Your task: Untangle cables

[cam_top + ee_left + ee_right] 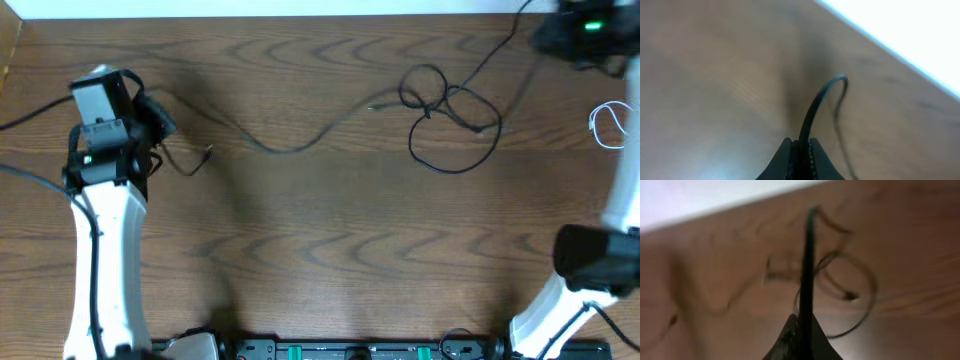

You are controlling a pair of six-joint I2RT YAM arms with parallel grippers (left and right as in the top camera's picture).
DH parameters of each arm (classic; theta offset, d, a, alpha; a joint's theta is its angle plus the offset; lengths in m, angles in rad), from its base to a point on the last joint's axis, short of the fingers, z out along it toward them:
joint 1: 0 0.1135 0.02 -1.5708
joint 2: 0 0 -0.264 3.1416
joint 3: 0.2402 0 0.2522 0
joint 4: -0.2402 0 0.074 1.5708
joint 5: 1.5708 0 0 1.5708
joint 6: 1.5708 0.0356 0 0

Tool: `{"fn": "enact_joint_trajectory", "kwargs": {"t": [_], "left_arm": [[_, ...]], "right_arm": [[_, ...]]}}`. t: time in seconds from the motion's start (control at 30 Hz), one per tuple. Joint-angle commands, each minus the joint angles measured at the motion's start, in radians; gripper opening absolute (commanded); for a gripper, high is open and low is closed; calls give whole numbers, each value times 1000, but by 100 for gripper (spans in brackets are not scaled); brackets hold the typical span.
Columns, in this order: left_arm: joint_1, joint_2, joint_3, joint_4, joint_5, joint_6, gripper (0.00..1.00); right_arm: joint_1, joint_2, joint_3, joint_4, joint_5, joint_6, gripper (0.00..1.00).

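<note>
Black cables (285, 148) stretch left-to-right, left gripper (800, 146) and right gripper (803, 322) each clamped shut on one.

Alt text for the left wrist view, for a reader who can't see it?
The left gripper is shut on a thin black cable that arcs up and forward over a blurred wooden table. A bright white band fills the upper right corner.

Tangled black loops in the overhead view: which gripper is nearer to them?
Right. The right gripper, shut on a black cable, sits beyond the tangled black loops, toward the far right corner. The left gripper is much farther, at the table's left side.
</note>
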Motion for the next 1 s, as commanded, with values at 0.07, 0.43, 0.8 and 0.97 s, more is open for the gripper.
{"fn": "enact_joint_trajectory", "kwargs": {"t": [0.07,0.43,0.8,0.97], "left_arm": [[-2,-145,37,108,224,36,7],[-2,-372,49,294,243,-209,7],[-2,-473,49,394,344,-296,7],[-2,-482,49,372,344,-296,7]], "right_arm": [[103,93,5,-41,50,-39,2],[177,172,6,-44,25,-102,83],[353,127,6,-40,-147,-472,94],[426,127,6,34,168,-280,98]]}}
